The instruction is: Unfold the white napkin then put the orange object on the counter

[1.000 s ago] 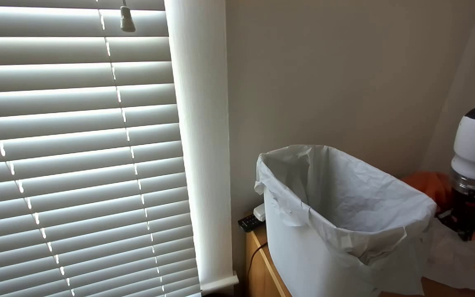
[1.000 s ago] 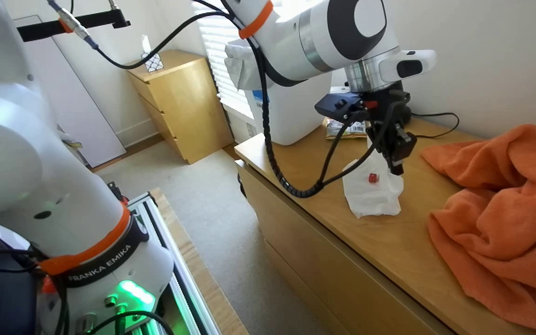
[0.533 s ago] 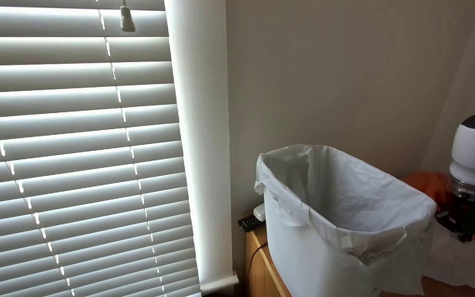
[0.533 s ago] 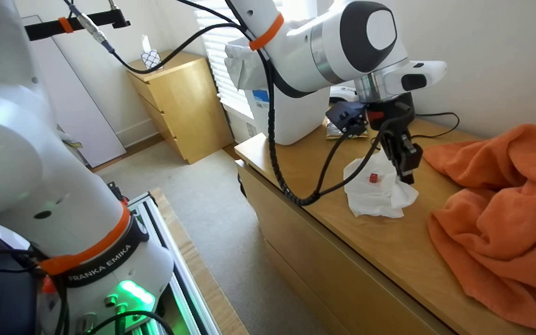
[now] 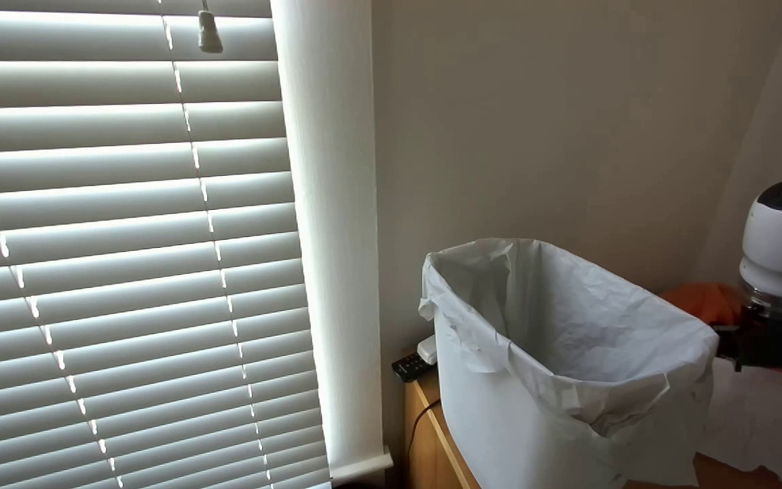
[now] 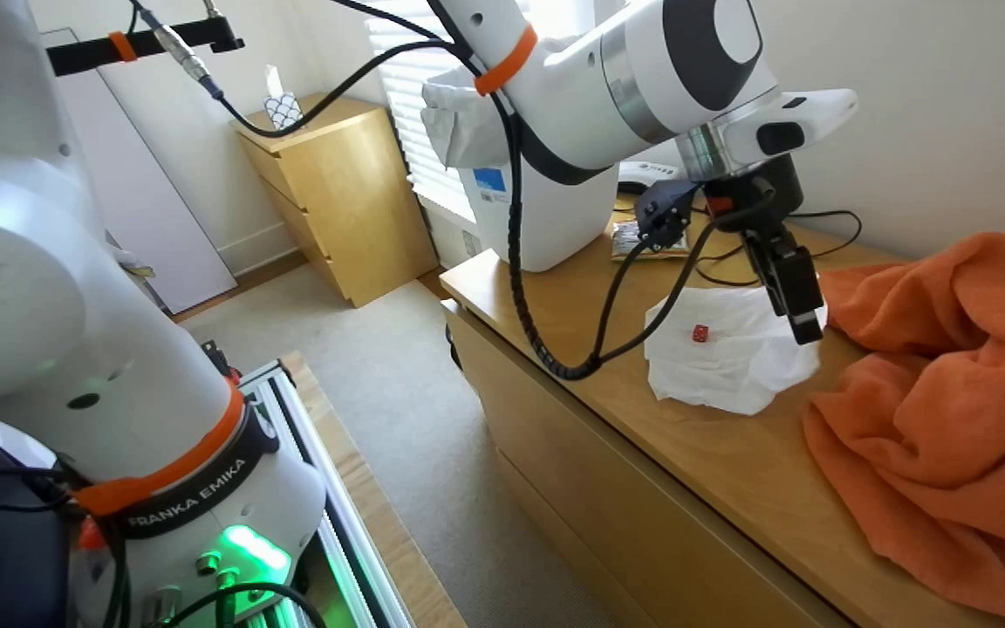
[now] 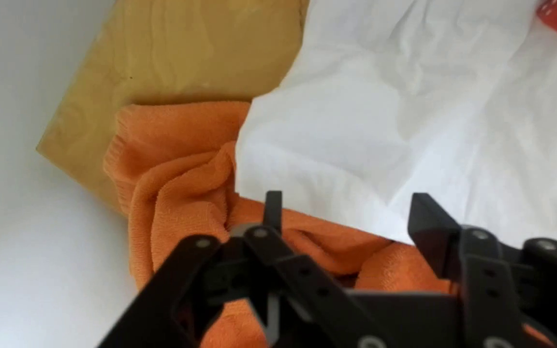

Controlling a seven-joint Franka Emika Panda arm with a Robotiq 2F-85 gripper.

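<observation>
The white napkin (image 6: 721,375) lies spread, slightly creased, on the wooden counter (image 6: 782,462), its far-side edge lapping over the orange cloth (image 7: 177,130). A small red die (image 6: 700,333) rests on the napkin, cut by the top right corner in the wrist view. The cloth is the orange object. Above the napkin's edge hangs my gripper (image 7: 346,198), with its fingers wide apart and nothing between them. In an exterior view the gripper (image 6: 804,316) is tilted, its tips just over the napkin beside the cloth; their exact height is unclear.
A white lined bin (image 5: 520,421) stands at one end of the counter. Beside it lie a snack packet (image 6: 626,237) and a black cable (image 6: 843,235). The wall runs along the counter's back, and a remote (image 5: 411,367) sits behind the bin.
My gripper has moved toward the orange cloth, drawing the napkin's edge along and spreading it wider. The napkin now lies free of the opened jaws. The die has stayed in place.
</observation>
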